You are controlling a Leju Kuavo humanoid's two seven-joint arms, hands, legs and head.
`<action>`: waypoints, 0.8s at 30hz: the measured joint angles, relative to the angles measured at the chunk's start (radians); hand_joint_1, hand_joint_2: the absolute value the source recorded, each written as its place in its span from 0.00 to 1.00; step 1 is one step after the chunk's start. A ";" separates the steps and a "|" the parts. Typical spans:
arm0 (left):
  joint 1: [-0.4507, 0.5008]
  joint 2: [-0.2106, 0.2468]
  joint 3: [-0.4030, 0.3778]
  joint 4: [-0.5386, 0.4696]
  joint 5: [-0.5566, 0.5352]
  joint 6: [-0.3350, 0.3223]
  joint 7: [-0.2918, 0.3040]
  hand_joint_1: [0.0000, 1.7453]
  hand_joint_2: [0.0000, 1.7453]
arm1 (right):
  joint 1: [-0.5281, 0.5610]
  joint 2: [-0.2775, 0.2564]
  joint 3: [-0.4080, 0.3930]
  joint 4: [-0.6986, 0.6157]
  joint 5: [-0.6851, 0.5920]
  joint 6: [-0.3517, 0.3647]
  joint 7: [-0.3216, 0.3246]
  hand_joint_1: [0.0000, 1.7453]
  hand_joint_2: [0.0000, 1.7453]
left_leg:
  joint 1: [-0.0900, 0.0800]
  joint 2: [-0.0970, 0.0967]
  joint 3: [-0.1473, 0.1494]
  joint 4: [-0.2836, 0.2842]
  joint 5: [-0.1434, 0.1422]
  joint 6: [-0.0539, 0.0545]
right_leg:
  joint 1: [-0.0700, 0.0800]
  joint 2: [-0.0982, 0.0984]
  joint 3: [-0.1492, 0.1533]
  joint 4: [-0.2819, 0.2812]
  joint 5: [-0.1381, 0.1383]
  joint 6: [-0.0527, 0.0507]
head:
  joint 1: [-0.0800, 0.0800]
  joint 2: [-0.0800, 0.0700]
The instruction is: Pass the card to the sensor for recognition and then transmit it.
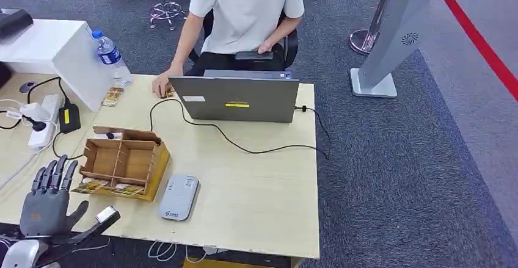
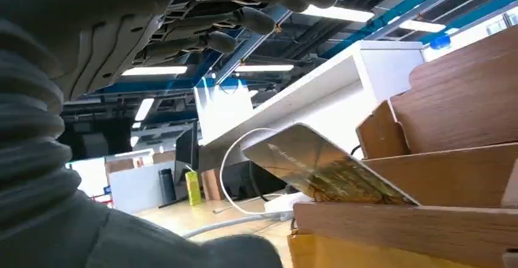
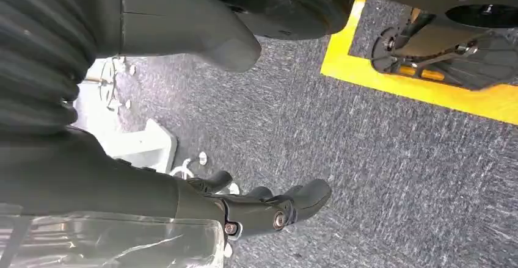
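Hovering left hand (image 1: 46,201) spread wide, empty, beside wooden card box (image 1: 122,161), right hand (image 3: 269,210) loosely curled, empty

I am working in an office or lab space: grey carpet (image 1: 397,158) with red floor tape (image 1: 470,33), and exposed ceiling strip lights (image 2: 336,13). Ahead of my left hand (image 1: 46,204), a person (image 1: 244,11) sits at a laptop (image 1: 235,99) on a pale wooden desk (image 1: 256,188), with a power strip (image 1: 43,118) nearby.

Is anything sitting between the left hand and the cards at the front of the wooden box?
Nothing visible. The left hand hovers open just short of the cards leaning on the wooden box, with bare table between.
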 joint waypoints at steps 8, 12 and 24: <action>-0.003 0.017 -0.016 0.009 0.035 -0.020 0.003 1.00 1.00 | -0.001 0.000 0.000 0.000 0.000 0.002 -0.001 0.00 1.00 | 0.000 0.000 0.000 0.000 0.000 0.000 | 0.000 0.000 0.000 0.000 0.000 0.000 | 0.000 0.000; -0.003 0.026 -0.020 0.010 0.054 -0.046 0.001 1.00 1.00 | -0.001 0.000 0.000 0.000 -0.002 0.003 -0.005 0.00 1.00 | 0.000 0.000 0.000 0.000 0.000 0.000 | 0.000 0.000 0.000 0.000 0.000 0.000 | 0.000 0.000; 0.005 0.027 -0.026 0.003 0.073 -0.056 0.001 1.00 1.00 | 0.000 0.000 0.000 0.000 -0.004 -0.002 -0.009 0.00 1.00 | 0.000 0.000 0.000 0.000 0.000 0.000 | 0.000 0.000 0.000 0.000 0.000 0.000 | 0.000 0.000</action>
